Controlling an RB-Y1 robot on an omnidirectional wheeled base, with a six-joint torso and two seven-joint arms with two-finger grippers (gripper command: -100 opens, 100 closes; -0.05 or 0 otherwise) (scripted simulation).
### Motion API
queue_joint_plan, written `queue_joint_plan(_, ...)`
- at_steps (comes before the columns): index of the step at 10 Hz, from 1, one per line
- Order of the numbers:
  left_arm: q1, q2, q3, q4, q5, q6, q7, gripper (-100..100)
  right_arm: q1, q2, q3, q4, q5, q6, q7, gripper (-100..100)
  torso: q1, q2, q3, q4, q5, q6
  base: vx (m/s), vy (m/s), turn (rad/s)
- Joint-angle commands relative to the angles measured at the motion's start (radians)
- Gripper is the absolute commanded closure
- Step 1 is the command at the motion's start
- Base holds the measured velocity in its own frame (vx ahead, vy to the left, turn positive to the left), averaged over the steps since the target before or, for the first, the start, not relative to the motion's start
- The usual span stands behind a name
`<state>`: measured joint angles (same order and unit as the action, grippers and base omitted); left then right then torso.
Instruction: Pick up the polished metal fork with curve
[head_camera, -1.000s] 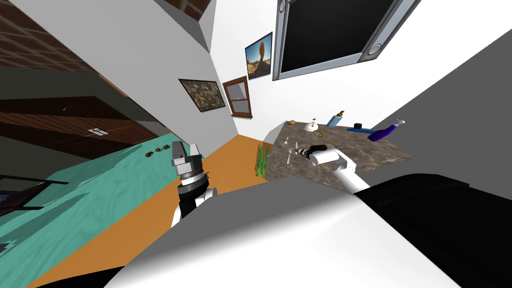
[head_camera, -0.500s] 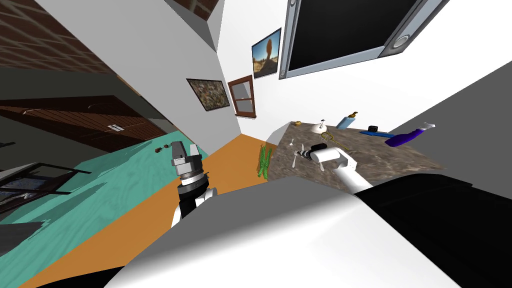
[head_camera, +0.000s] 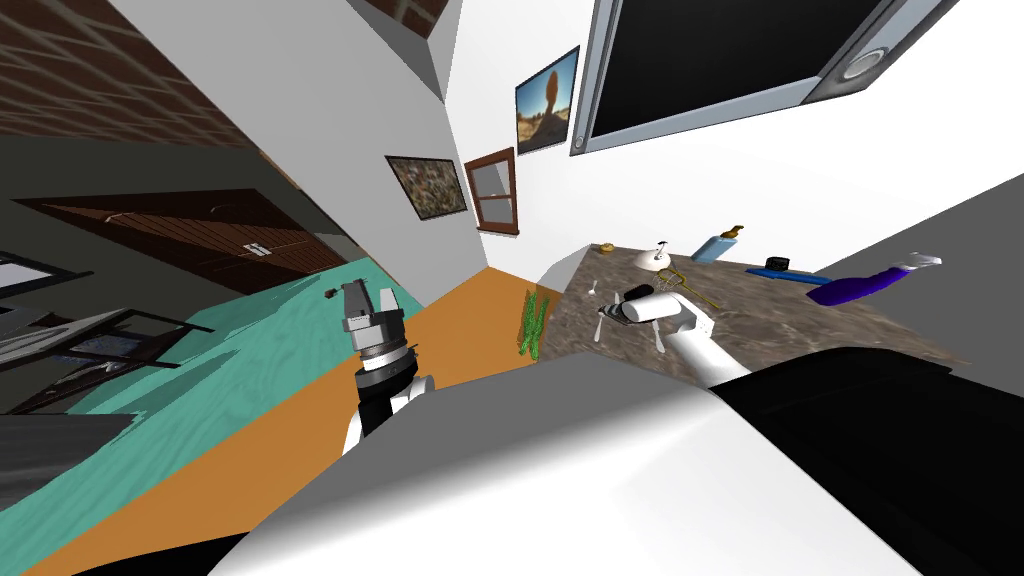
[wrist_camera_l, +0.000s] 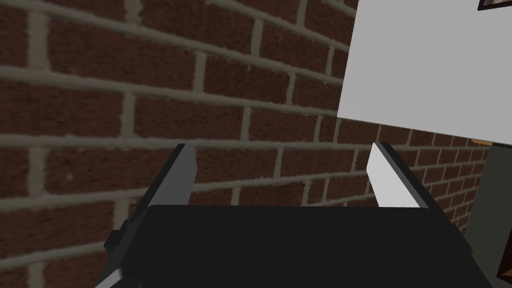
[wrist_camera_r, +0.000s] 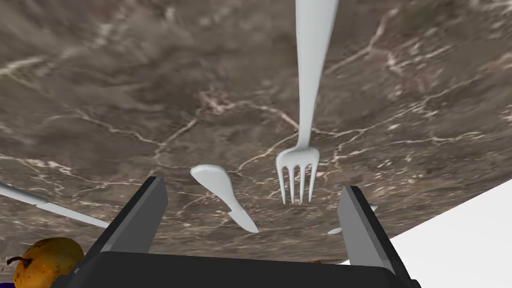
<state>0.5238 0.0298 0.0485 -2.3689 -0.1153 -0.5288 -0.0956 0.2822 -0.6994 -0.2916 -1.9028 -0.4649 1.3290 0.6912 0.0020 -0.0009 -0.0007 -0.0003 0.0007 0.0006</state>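
Right gripper (wrist_camera_r: 251, 186): fingers spread wide, nothing between them, hovering low over the brown marbled worktop (wrist_camera_r: 125, 100) near its left edge. Fork (wrist_camera_r: 306, 115): pale grey, lies flat on the worktop just ahead of the gripper, tines toward the gripper, handle running away from it. The tines sit in front of the gap between the fingers, closer to one finger than the other; no contact with either. A small white knife (wrist_camera_r: 225, 192) lies just beside the tines, apart from them. A long thin white blade (wrist_camera_r: 45, 207) and a yellow-brown fruit (wrist_camera_r: 45, 260) lie off to one side of the gripper. Far right on the worktop: a purple bottle (head_camera: 860, 285). Left gripper (wrist_camera_l: 283, 149): fingers spread, empty, raised over the floor well left of the worktop.
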Motion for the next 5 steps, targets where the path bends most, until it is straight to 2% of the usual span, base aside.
queue_joint_plan(1, 0.0, 0.0, 0.0, 0.0, 0.0, 0.0, 0.0, 0, -0.012, -0.007, -0.004, 0.021, -0.009, 0.05, 0.008, -100, 0.0, 0.0, 0.0, 0.0, 0.0, 0.0, 0.032, 0.019, 0.133)
queue_joint_plan(3, 0.0, 0.0, 0.0, 0.0, 0.0, 0.0, 0.0, 0, -0.021, -0.017, -0.01, 0.042, -0.02, 0.109, 0.016, -100, -0.001, 0.001, 0.0, 0.0, 0.0, 0.0, 0.034, 0.021, 0.106)
queue_joint_plan(5, 0.0, 0.0, 0.0, 0.0, 0.0, 0.0, 0.0, 0, -0.026, -0.026, -0.014, 0.056, -0.027, 0.145, 0.022, -100, 0.0, 0.0, 0.0, 0.0, 0.0, 0.0, 0.031, 0.02, 0.062)
